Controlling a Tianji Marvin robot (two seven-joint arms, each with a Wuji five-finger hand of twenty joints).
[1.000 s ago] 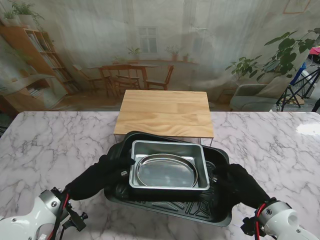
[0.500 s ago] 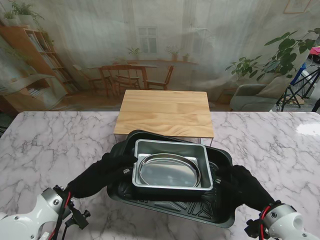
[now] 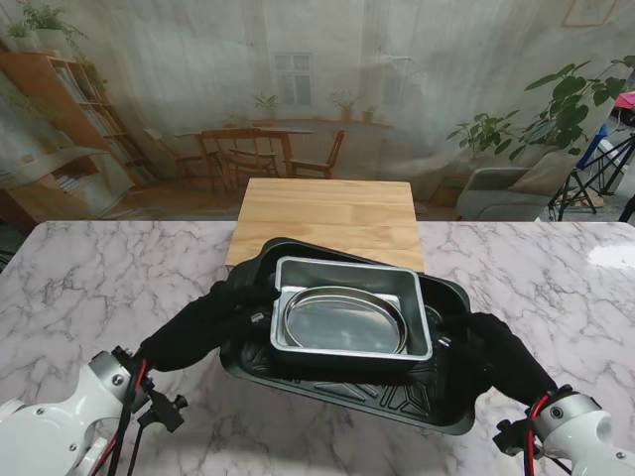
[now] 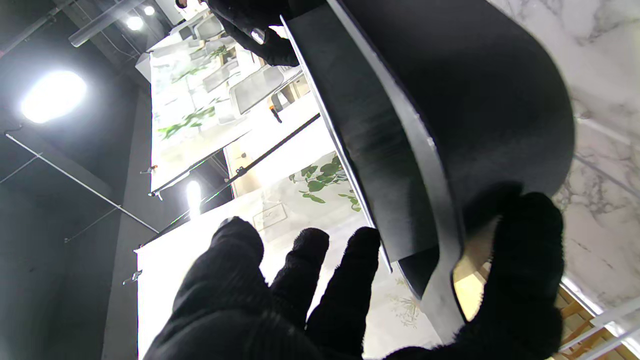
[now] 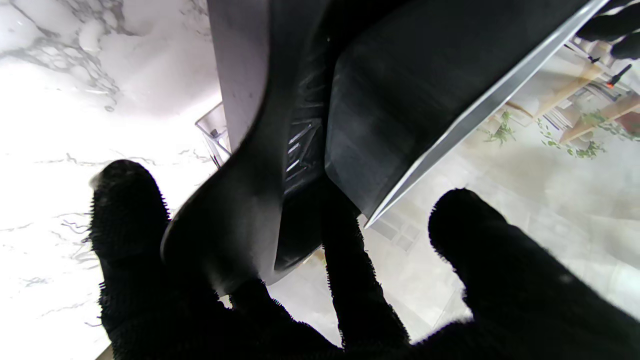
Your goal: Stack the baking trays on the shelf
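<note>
Hands hold the load from both ends: the left hand (image 3: pixel 213 322) has its gloved fingers (image 4: pixel 345 290) curled over the left rim of the black baking tray (image 3: pixel 342 387), thumb under the lip in the wrist view, and the right hand (image 3: pixel 496 352) is closed on the opposite rim, its fingers (image 5: pixel 127 225) wrapped around the dark edge. Compared with a second ago the whole stack has risen and travelled farther from me; its far rim now overlaps the near edge of the wooden shelf (image 3: pixel 327 213) more than before, and both arms have stretched forward. I judge the carry to be about half done, with the set-down on the shelf top not yet made. Nested inside the black tray sits the rectangular silver pan (image 3: pixel 349 307), and inside that the round silver pan (image 3: pixel 342 322), both riding tilted, the left end higher than the right. Beneath the lifted stack lies the marble table (image 3: pixel 89 288); the wrist views show the tray's underside clear of it. Tilt during the remaining reach could let the inner pans slide.
</note>
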